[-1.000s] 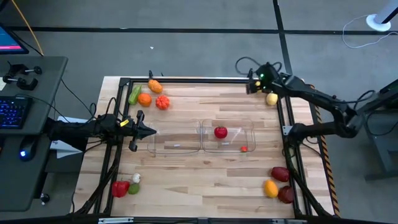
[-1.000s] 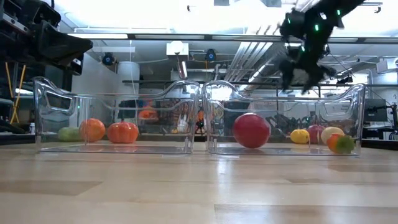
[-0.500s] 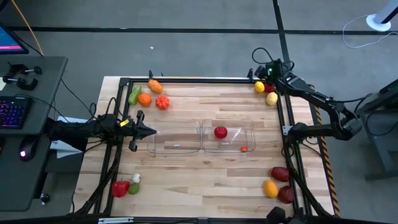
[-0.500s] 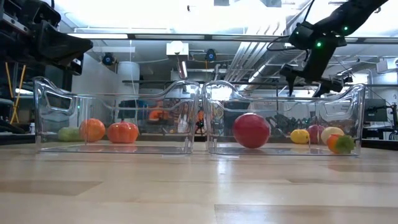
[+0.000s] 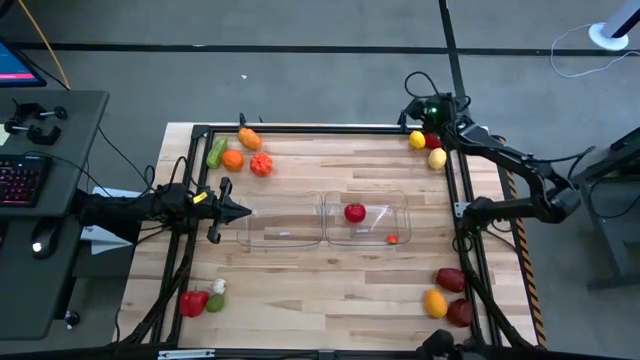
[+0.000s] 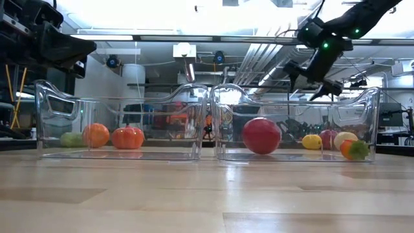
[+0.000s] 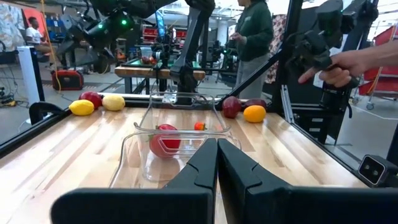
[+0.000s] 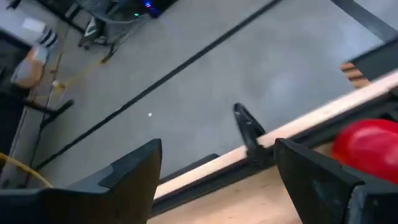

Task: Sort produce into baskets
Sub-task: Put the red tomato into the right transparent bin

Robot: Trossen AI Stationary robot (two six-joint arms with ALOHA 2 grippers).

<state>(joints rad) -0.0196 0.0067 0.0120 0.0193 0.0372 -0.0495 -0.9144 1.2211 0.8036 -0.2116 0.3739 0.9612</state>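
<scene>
Two clear tubs stand side by side mid-table, the left tub (image 5: 283,222) and the right tub (image 5: 372,222). The right tub holds a red apple (image 5: 355,212) and a small red-orange piece (image 5: 393,239). My right gripper (image 5: 422,116) hovers open and empty over the far right corner, above a lemon (image 5: 417,140), a red fruit (image 5: 432,141) and a pale yellow fruit (image 5: 437,158). In the right wrist view (image 8: 217,155) the red fruit (image 8: 367,149) shows beside one finger. My left gripper (image 5: 238,210) is shut and empty at the left tub's left end; it also shows in the left wrist view (image 7: 217,163).
A plump orange-brown oval piece, cucumber (image 5: 217,152), orange (image 5: 233,159) and small pumpkin (image 5: 261,165) lie at the far left. A red pepper (image 5: 193,302), garlic (image 5: 218,287) and a green piece (image 5: 215,303) lie near left. Three fruits (image 5: 447,293) lie near right. A black frame (image 5: 300,128) edges the table.
My right gripper has risen and drawn back toward the table's far edge. It had stood over the lemon and the red fruit, which now show uncovered and in place on the table.
</scene>
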